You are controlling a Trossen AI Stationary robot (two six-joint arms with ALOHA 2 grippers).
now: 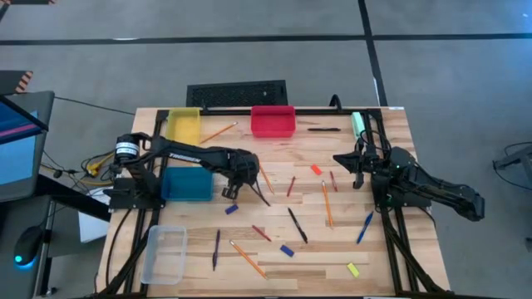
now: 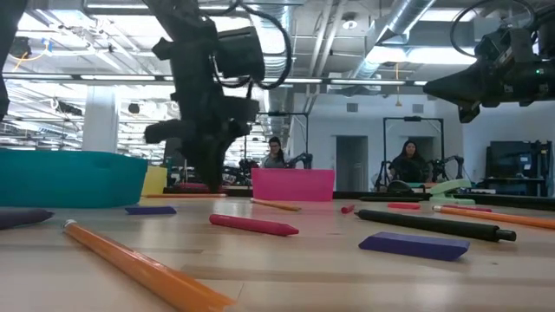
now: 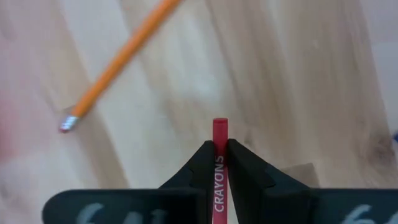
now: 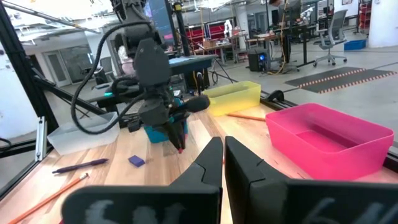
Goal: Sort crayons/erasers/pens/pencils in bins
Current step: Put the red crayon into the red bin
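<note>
From above, the left pincer [image 1: 246,176] hangs over the surface [image 1: 332,257] beside the teal bin [image 1: 187,183]. The left wrist view shows it clamped on a red crayon [image 3: 219,163]: carrying. It probably next needs a bin to release into. The right pincer [image 4: 224,163] waits, nearly closed, empty.

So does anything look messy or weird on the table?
Nothing looks broken or spilled. Pens, pencils and erasers lie scattered over the table waiting to be sorted, and the clear bin sits apart at a slight angle. The left gripper is shut on a red crayon. The right gripper hangs shut.
</note>
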